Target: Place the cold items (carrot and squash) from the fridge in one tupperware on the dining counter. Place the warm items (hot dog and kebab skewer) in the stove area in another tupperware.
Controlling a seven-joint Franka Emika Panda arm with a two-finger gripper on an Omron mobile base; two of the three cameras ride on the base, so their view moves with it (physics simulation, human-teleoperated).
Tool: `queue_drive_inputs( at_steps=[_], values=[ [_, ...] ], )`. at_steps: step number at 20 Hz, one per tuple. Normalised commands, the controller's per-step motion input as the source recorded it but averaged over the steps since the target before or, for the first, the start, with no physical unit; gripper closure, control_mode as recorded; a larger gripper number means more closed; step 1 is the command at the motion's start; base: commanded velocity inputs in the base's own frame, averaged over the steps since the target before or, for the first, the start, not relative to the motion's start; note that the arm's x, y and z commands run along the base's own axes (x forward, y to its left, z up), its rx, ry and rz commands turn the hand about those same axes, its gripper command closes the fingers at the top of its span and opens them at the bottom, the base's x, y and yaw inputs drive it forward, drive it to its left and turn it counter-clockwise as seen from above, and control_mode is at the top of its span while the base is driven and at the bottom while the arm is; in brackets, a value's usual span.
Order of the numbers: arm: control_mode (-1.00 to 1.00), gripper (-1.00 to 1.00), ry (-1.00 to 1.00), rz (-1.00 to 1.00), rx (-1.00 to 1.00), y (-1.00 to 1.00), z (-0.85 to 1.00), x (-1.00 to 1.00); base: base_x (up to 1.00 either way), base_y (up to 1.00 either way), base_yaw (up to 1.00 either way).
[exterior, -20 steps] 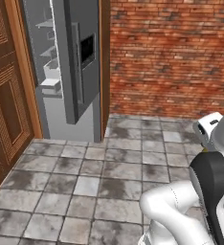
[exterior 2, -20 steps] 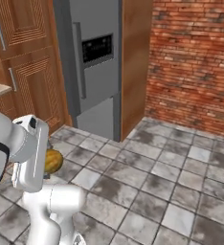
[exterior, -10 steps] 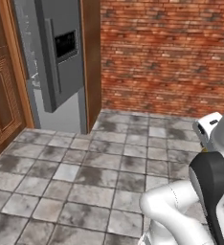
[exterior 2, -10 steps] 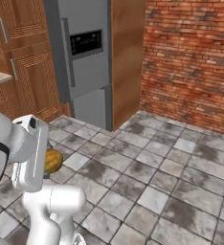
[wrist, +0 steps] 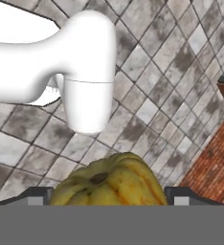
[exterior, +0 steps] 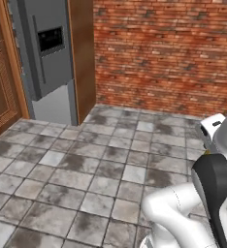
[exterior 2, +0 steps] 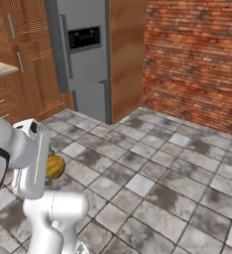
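Observation:
A yellow, ribbed squash (wrist: 110,182) sits between the two dark fingertips of my gripper (wrist: 109,197), which is shut on it. In the right base view the squash (exterior 2: 55,167) peeks out beside the white forearm, low over the tiled floor. The grey fridge (exterior: 47,48) stands at the far left; it also shows in the right base view (exterior 2: 86,54). The carrot, hot dog, kebab skewer and tupperware are out of view.
Wooden cabinets (exterior 2: 29,64) and a pale counter edge (exterior 2: 0,68) flank the fridge on the left. A red brick wall (exterior: 169,53) runs along the back. Grey stone floor tiles (exterior: 86,164) spread open ahead.
The whole picture has shifted: the base has moved, so the fridge slides left and the brick wall takes up more of both base views. The squash stays in the gripper.

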Motion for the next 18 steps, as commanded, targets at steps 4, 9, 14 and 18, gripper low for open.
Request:
queue_drive_inputs(
  at_steps=[4, 9, 14, 18],
  values=[
    [1.00, 1.00, 0.00, 0.00, 0.00, 0.00, 0.00, 0.00, -0.77, -0.80, 0.15],
    [1.00, 1.00, 0.00, 0.00, 0.00, 0.00, 0.00, 0.00, -0.73, -0.81, 0.13],
    [1.00, 1.00, 0.00, 0.00, 0.00, 0.00, 0.00, 0.00, -0.75, -0.79, 0.09],
    [1.00, 1.00, 0.00, 0.00, 0.00, 0.00, 0.00, 0.00, -0.76, -0.72, 0.04]
  ],
)
